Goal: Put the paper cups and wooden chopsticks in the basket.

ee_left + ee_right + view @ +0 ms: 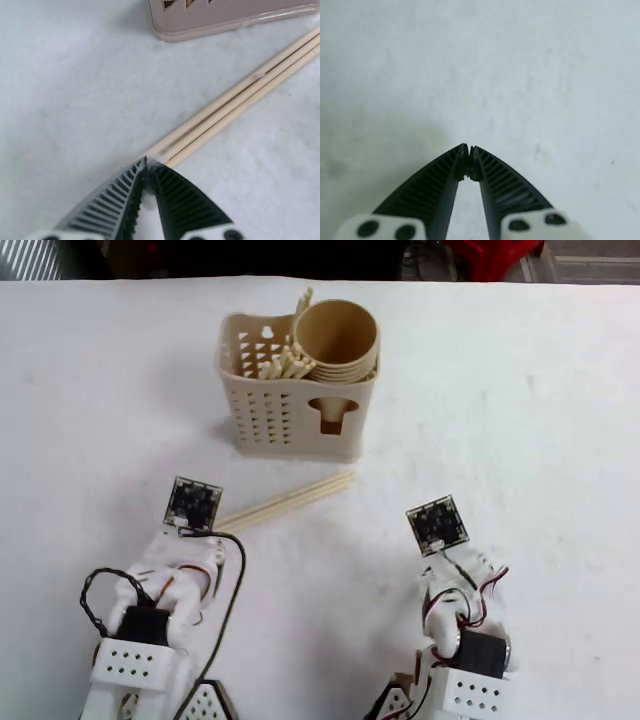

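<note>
Paper cups (337, 335) stacked in basket (290, 420) with some chopsticks (280, 365). Loose chopsticks (285, 502) lie outside, just near of it. Left gripper (146, 162) and right gripper (468, 150): jaws closed, empty.

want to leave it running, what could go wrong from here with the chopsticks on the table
1. The loose chopsticks lie flat and side by side, and the left gripper is shut at their near end; a grasp there may catch only one or scatter them.
2. Held by one end, they might tilt and hit the nearby basket.
3. The basket already holds stacked paper cups and a chopstick bundle, so new sticks could snag on the rim.
</note>
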You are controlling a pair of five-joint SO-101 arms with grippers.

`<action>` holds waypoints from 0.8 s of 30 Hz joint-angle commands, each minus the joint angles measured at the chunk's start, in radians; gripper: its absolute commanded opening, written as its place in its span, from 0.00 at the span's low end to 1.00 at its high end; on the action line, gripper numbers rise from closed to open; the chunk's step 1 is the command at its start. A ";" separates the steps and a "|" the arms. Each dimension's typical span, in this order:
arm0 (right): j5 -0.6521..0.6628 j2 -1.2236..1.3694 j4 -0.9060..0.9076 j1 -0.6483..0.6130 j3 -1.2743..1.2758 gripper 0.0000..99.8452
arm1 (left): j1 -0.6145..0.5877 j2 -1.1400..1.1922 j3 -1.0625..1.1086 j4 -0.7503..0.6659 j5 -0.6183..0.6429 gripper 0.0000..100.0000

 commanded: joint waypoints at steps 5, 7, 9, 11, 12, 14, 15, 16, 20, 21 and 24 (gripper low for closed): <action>-0.005 -0.005 0.051 -0.068 0.006 0.02 | 0.018 -0.018 -0.005 0.014 -0.009 0.02; -0.005 -0.005 0.051 -0.071 0.006 0.02 | 0.019 -0.028 -0.005 0.014 -0.014 0.02; -0.005 -0.005 0.054 -0.070 0.006 0.02 | -0.005 -0.044 -0.011 0.018 -0.072 0.02; -0.005 -0.005 0.068 -0.068 0.006 0.02 | -0.094 -0.071 -0.063 0.052 -0.295 0.02; -0.005 -0.005 0.068 -0.068 0.006 0.02 | -0.163 -0.091 -0.106 0.089 -0.411 0.02; -0.005 -0.005 0.068 -0.068 0.006 0.02 | -0.219 -0.124 -0.210 0.146 -0.423 0.02; -0.005 -0.005 0.068 -0.068 0.006 0.02 | -0.219 -0.130 -0.278 0.193 -0.379 0.02; -0.003 -0.005 0.070 -0.068 0.006 0.02 | -0.216 -0.124 -0.358 0.272 -0.376 0.02; -0.003 -0.005 0.070 -0.068 0.006 0.02 | -0.110 0.024 -0.729 0.609 -0.456 0.02; -0.003 -0.005 0.070 -0.068 0.006 0.02 | -0.073 0.091 -0.819 0.692 -0.470 0.02; -0.003 -0.005 0.070 -0.068 0.006 0.02 | 0.045 0.349 -1.017 0.916 -0.591 0.03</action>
